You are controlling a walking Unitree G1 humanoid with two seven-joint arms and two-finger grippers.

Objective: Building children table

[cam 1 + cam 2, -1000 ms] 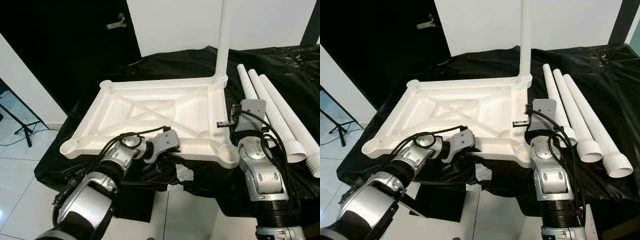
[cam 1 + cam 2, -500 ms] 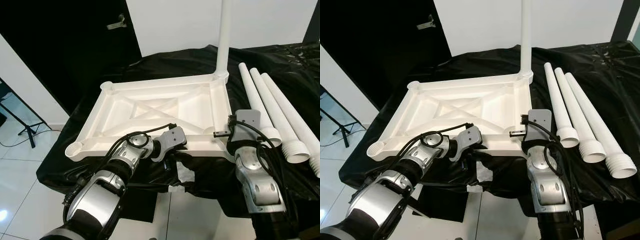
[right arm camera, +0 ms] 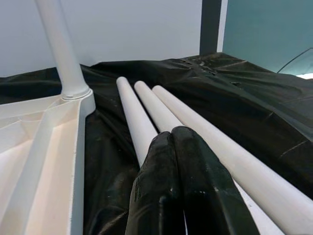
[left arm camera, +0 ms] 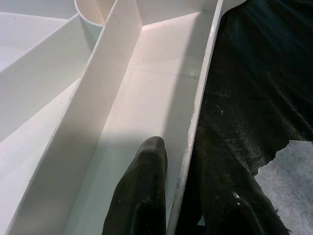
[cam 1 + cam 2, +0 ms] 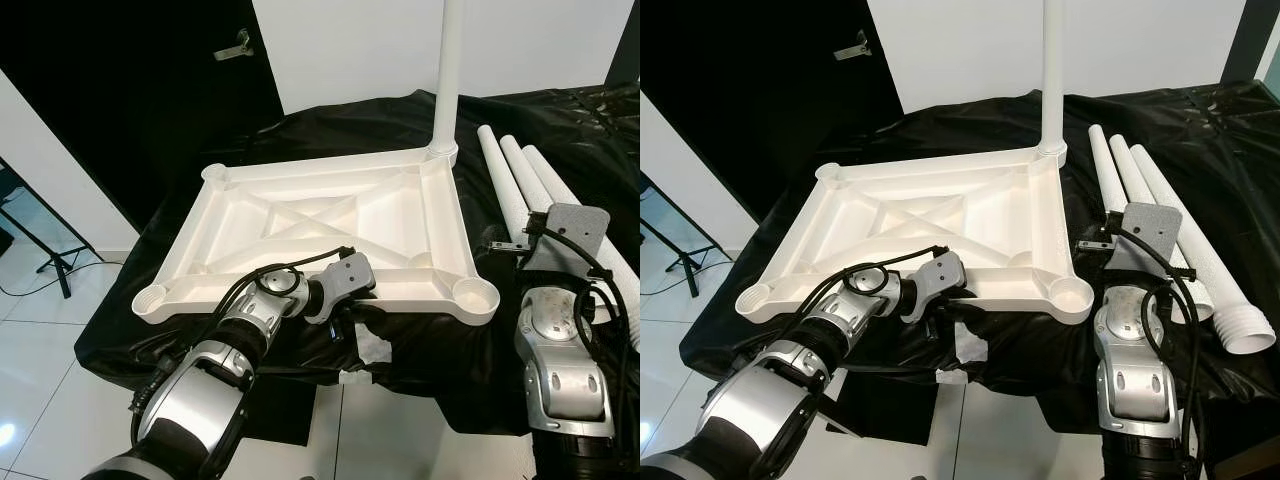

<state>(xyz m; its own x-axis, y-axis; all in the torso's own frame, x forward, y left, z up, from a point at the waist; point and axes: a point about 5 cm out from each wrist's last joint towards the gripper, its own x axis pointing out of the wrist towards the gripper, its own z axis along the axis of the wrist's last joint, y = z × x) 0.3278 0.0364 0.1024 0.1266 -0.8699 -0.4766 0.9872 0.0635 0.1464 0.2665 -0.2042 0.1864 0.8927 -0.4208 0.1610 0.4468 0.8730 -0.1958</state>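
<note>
- Tabletop [image 5: 330,215] lies upside down on the black sheet [image 5: 330,120], one leg [image 5: 447,70] already upright in its far right corner socket.
- Your left gripper [image 4: 183,196] pinches the near rim, one finger inside, one outside.
- Your right gripper [image 3: 178,186], fingers pressed together and empty, hovers over the three loose legs [image 5: 1140,200] just beside the top.
- Legs look light, stiff, smooth, likely to roll; take one mid-shaft, across its width.
- Near right socket [image 5: 475,293] stands open.

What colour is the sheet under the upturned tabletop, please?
Black: the sheet shows best in the left eye view, under the white tabletop.
</note>
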